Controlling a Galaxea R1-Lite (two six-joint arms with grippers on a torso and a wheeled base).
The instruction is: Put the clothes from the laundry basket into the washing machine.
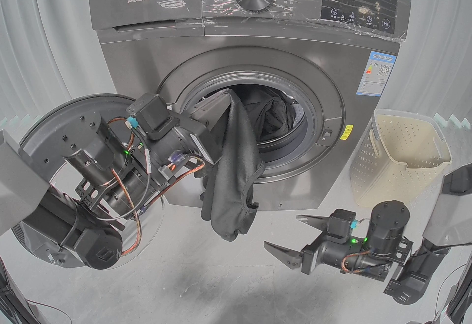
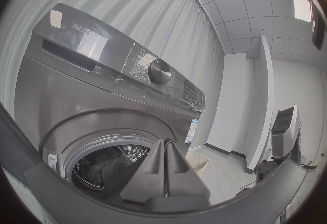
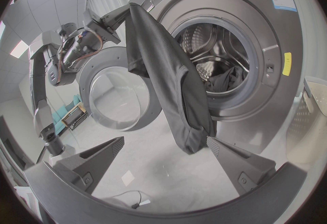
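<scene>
The grey washing machine stands in front with its round door swung open to the left. My left gripper is at the upper left of the drum opening, shut on a dark grey garment that hangs down in front of the opening. More dark clothes lie inside the drum. In the left wrist view the closed fingers pinch a fold of the cloth. My right gripper is low over the floor to the right, open and holding nothing. The cream laundry basket stands right of the machine.
Grey curtains hang behind and beside the machine. The open door takes up the space at lower left. Bare grey floor lies before the machine. A small cable end lies on the floor near my right gripper.
</scene>
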